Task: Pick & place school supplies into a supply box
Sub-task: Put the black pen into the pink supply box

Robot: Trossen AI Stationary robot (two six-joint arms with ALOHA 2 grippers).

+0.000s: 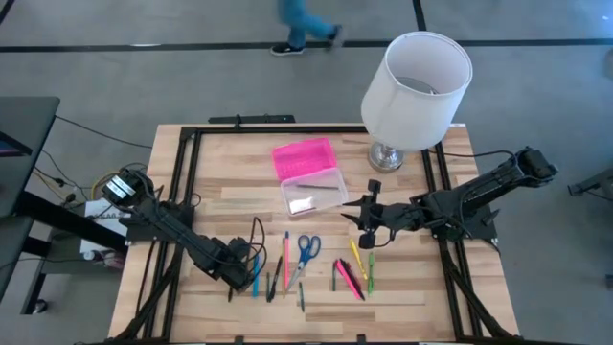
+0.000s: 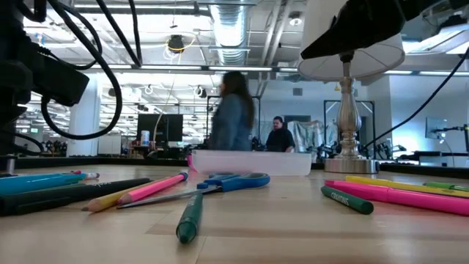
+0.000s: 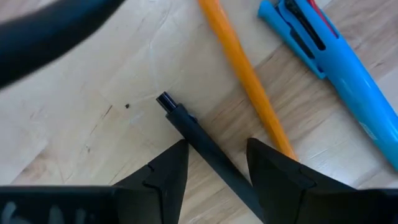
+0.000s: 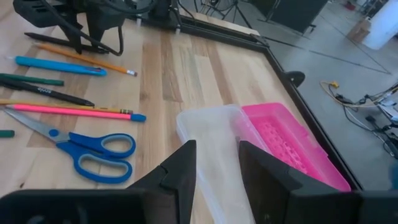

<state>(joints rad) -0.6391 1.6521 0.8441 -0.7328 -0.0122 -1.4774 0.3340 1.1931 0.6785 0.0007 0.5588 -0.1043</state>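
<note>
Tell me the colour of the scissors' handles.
Blue. The scissors show best in the right wrist view, lying flat on the table.

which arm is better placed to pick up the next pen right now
Left. The left gripper is low over the pens, open, its fingers either side of the black pen. The right gripper is open too, but it points at the supply box, away from any pen.

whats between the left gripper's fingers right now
A thin black pen lies on the table between the open left gripper's fingers, seen in the left wrist view; an orange pencil lies just outside them.
</note>
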